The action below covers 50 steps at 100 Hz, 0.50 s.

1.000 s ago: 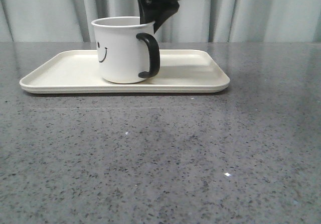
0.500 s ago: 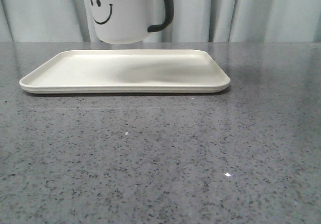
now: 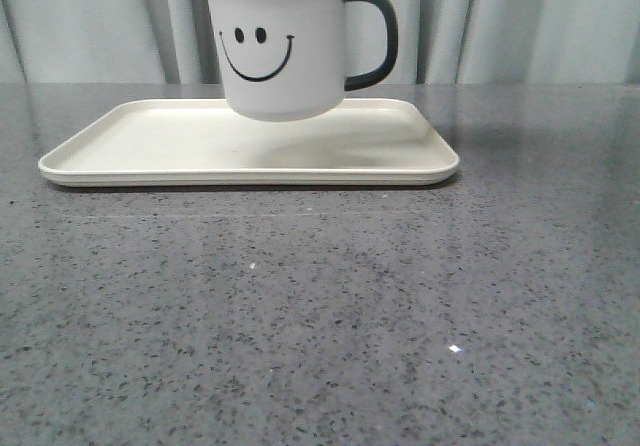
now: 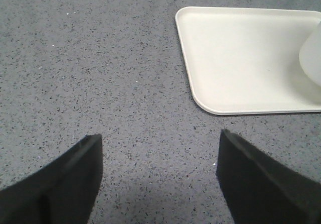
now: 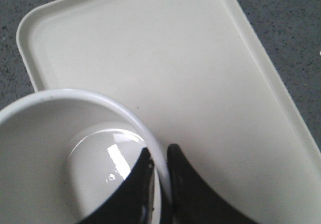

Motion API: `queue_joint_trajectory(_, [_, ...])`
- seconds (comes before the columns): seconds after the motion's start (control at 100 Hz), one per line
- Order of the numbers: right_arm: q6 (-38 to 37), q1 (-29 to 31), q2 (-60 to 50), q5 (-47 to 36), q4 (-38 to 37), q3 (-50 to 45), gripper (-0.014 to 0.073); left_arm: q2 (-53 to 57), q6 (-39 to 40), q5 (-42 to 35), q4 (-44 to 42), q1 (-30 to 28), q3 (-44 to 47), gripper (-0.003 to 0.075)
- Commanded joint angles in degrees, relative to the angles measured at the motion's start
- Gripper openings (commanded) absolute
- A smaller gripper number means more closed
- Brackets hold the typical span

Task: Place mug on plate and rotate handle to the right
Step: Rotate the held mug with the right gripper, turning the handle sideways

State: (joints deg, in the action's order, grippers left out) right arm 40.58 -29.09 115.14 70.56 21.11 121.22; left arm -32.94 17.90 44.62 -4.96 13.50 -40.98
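One claw, the right claw (image 5: 158, 171), pinches the rim of the mug (image 3: 283, 44), holding it above the plate (image 3: 150, 146), handle (image 3: 375, 38) rightward. The rigid, probably breakable, glossy wall suits this rim grip. The left claw (image 4: 158, 176) gapes, empty, over the tabletop (image 3: 320, 306).

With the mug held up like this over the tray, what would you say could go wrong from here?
1. The right gripper pinches only the thin rim of the mug, one finger inside and one outside, so the mug could slip or swing.
2. The mug hangs above the plate, clear of it; an early release would probably drop it hard and tip it.
3. The handle already points right, so any twist on lowering could spoil that.
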Motion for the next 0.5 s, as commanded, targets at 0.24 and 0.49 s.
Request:
queue_joint_trajectory(0.24, [4.78, 0.19, -0.91, -1.49, 3.1, 1.89, -0.006, -0.08, 0.38, -4.2, -0.35, -0.11, -1.43, 0.0473])
queue_joint_trajectory(0.49, [7.76, 0.19, -0.52, -4.4, 7.5, 2.41, -0.006, -0.08, 0.38, -4.2, -0.35, -0.11, -1.43, 0.0473])
